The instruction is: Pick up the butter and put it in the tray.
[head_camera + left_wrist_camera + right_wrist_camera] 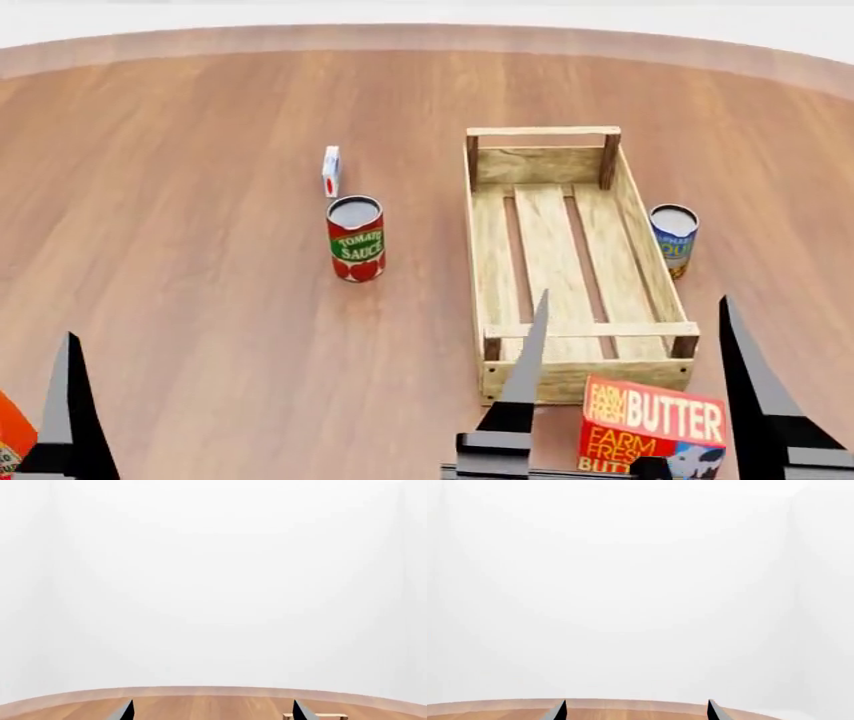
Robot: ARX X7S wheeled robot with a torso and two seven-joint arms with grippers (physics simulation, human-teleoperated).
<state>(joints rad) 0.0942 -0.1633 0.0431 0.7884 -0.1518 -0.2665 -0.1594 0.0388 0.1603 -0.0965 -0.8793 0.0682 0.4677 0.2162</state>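
The butter (654,422), a red-and-orange carton printed "FARM FRESH BUTTER", stands at the near edge of the head view, just in front of the tray's near end. The tray (587,378), a long pale slatted wooden crate, lies empty right of centre. My right gripper (635,296) is open, and its two dark fingers appear either side of the butter without touching it. Of my left gripper, only one finger (67,400) shows in the head view, at the near left. Both wrist views look level across the table: left gripper (213,710) open and empty, right gripper (637,710) open and empty.
A tomato sauce can (356,238) stands left of the tray, with a small white-and-blue box (331,171) behind it. A blue can (673,238) stands right of the tray. An orange object (11,435) is cut off at the near left. A tray corner (327,716) shows in the left wrist view.
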